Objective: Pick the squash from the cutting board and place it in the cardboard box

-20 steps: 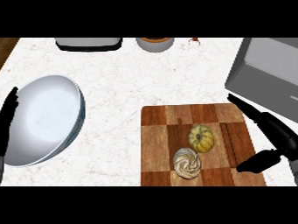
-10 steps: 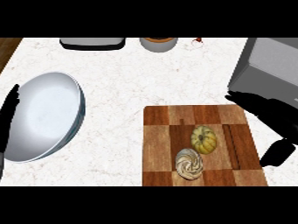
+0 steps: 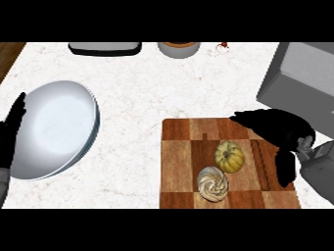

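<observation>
Head view: the right hand (image 3: pixel 281 131) hovers open just right of the squash (image 3: pixel 229 156) on the cutting board (image 3: pixel 184 166); left hand (image 3: pixel 3 142) rests open at the frame's left edge.

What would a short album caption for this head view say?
Right hand hovers over the cutting board beside the squash; left hand rests by a plate.
</observation>
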Action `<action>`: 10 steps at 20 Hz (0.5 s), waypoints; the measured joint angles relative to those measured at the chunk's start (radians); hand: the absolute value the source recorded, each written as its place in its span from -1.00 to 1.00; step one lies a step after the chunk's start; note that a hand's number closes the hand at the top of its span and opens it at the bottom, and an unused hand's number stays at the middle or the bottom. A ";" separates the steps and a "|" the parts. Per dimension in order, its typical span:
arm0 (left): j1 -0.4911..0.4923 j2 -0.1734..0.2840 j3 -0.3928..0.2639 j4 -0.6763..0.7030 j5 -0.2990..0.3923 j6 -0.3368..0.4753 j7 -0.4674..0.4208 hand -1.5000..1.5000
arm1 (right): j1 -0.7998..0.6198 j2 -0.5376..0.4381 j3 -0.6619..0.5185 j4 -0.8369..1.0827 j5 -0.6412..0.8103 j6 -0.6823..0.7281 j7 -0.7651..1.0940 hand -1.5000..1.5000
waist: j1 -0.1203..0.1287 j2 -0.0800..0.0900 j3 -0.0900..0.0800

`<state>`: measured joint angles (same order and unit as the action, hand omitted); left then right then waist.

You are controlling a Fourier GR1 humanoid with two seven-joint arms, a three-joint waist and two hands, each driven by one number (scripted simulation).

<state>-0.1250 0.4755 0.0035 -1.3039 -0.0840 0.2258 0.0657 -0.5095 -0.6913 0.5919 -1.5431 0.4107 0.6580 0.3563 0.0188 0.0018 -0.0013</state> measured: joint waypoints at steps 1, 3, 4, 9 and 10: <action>-0.004 -0.002 0.000 -0.006 -0.005 -0.001 0.011 0.00 | -0.013 0.025 0.001 0.021 0.004 0.023 0.015 -1.00 | -0.002 0.000 0.000; 0.001 -0.007 0.006 0.001 -0.006 -0.008 0.000 0.00 | -0.041 0.082 0.002 0.053 0.010 0.072 0.065 -1.00 | -0.004 0.000 0.001; 0.008 -0.016 0.003 -0.010 -0.013 -0.003 0.004 0.00 | -0.055 0.105 0.009 0.079 0.028 0.083 0.074 -1.00 | -0.004 -0.001 0.001; 0.006 -0.020 0.039 0.026 -0.020 -0.029 -0.027 0.00 | -0.050 0.168 -0.003 0.097 0.105 0.144 0.101 -1.00 | -0.012 -0.001 0.001; 0.008 -0.027 0.039 0.021 -0.030 -0.024 -0.022 0.00 | -0.055 0.173 -0.013 0.117 0.122 0.148 0.080 -1.00 | -0.012 -0.001 0.001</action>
<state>-0.1168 0.4486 0.0428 -1.2833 -0.1144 0.2020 0.0433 -0.5646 -0.5186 0.5786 -1.4262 0.5332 0.8063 0.4363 0.0067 0.0004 -0.0001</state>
